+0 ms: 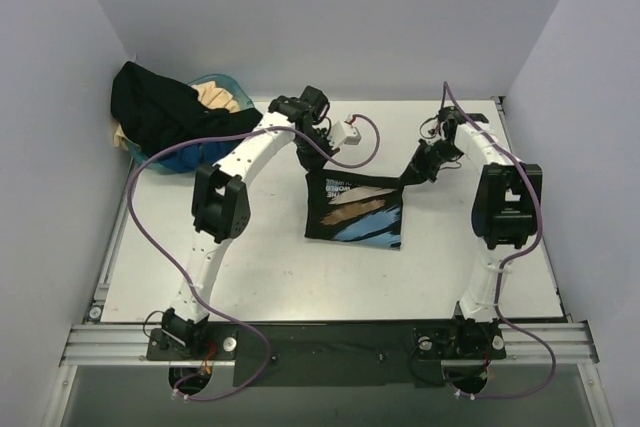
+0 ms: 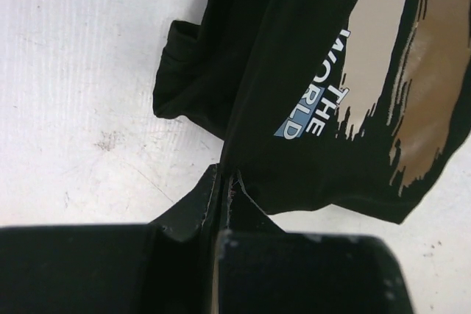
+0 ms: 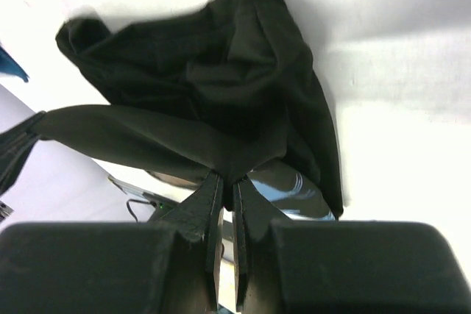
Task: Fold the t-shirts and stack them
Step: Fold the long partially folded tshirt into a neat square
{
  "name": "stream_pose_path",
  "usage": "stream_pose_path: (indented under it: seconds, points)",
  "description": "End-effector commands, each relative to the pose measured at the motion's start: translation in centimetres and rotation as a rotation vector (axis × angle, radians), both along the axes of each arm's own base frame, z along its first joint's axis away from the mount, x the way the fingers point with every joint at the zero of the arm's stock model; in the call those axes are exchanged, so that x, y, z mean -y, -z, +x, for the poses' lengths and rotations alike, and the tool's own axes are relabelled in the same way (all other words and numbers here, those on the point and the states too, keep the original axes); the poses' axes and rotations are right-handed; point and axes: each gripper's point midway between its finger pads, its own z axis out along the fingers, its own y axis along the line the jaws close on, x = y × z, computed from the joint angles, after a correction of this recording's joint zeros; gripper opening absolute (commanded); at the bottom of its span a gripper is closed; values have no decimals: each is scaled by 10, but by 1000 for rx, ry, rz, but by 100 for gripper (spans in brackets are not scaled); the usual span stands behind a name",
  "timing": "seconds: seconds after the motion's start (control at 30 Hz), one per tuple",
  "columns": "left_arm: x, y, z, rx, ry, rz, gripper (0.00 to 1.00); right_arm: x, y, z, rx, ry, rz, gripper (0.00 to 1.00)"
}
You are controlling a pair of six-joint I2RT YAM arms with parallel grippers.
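A black t-shirt with a tan and blue print [image 1: 352,209] hangs between my two grippers above the middle of the table, its lower edge near the surface. My left gripper [image 1: 316,154] is shut on its upper left corner; the left wrist view shows the cloth [image 2: 294,93] pinched at my left gripper [image 2: 224,178]. At the upper right corner my right gripper [image 1: 418,169] is shut on the fabric [image 3: 213,101], pinched at my right gripper [image 3: 228,180]. More t-shirts, a black one [image 1: 155,107] over a cream one [image 1: 218,97], lie piled in the basket at the back left.
The teal plastic basket [image 1: 232,81] stands at the back left corner by the wall. The white table [image 1: 300,277] ends in a metal rail along the near edge, where both arm bases are bolted. Purple cables loop from each arm.
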Motion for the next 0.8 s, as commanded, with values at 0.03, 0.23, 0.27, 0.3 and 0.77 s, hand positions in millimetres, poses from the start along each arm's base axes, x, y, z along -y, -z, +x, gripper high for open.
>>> stream_pose_path:
  seconds: [0.03, 0.23, 0.27, 0.3, 0.77]
  points:
    - [3, -4, 37, 102, -86, -42, 0, 16, 6, 29, 18, 73, -67, 0]
    - [32, -33, 40, 152, -44, -176, 0, 36, -9, 38, 73, 136, -114, 0]
    - [37, -36, 40, 157, -40, -193, 0, 40, -8, 40, 82, 152, -124, 0]
    - [43, -39, 37, 152, -28, -214, 0, 42, -8, 39, 82, 165, -126, 0]
    - [88, -41, 73, 317, -105, -296, 16, 87, -5, 66, 160, 373, -223, 1]
